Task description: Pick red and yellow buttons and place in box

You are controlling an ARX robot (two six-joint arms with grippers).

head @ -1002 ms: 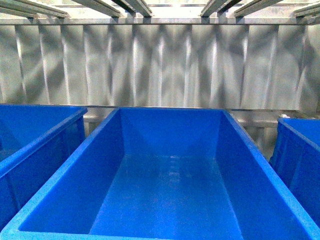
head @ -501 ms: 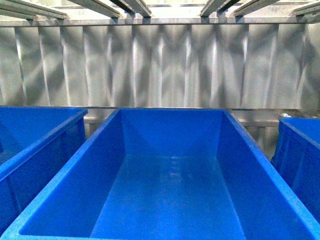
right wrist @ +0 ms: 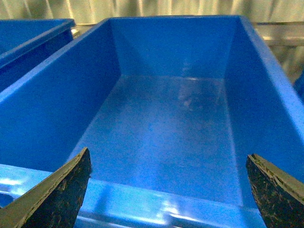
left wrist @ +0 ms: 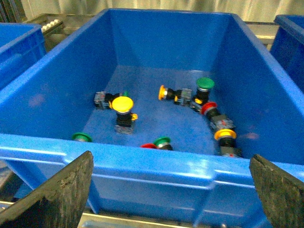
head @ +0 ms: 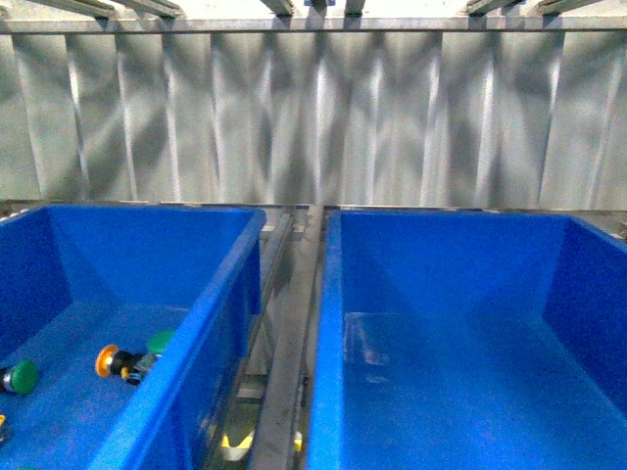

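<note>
In the front view, two blue crates sit side by side with a metal gap between them. The left crate (head: 245,255) has buttons on its floor. One orange-yellow button (head: 106,359) lies on its side, and a green button (head: 160,342) is just beside it. The empty box (head: 328,294) on the right holds nothing, so it is likely where the buttons should go. No arm shows here.

In the left wrist view, the left gripper (left wrist: 171,159) hangs just outside the near wall of the left crate. Its two dark fingers (left wrist: 61,194) are spread wide, with nothing between them. Inside, a yellow button (left wrist: 122,103) stands up. A red button (left wrist: 208,108) lies close to a green-capped one (left wrist: 205,84). A second red button (left wrist: 148,146) peeks over the near rim, right next to another green cap (left wrist: 162,140).

In the right wrist view, the right gripper (right wrist: 167,156) is also wide apart and holds nothing. It looks into the empty box.

What could go wrong? The green buttons sit so close to the red ones that the fingers might pinch a green one by mistake. The red button by the wall is hard to reach, and a finger could bump the rim. The round caps might also slip or roll.

No words or labels can be read anywhere.
</note>
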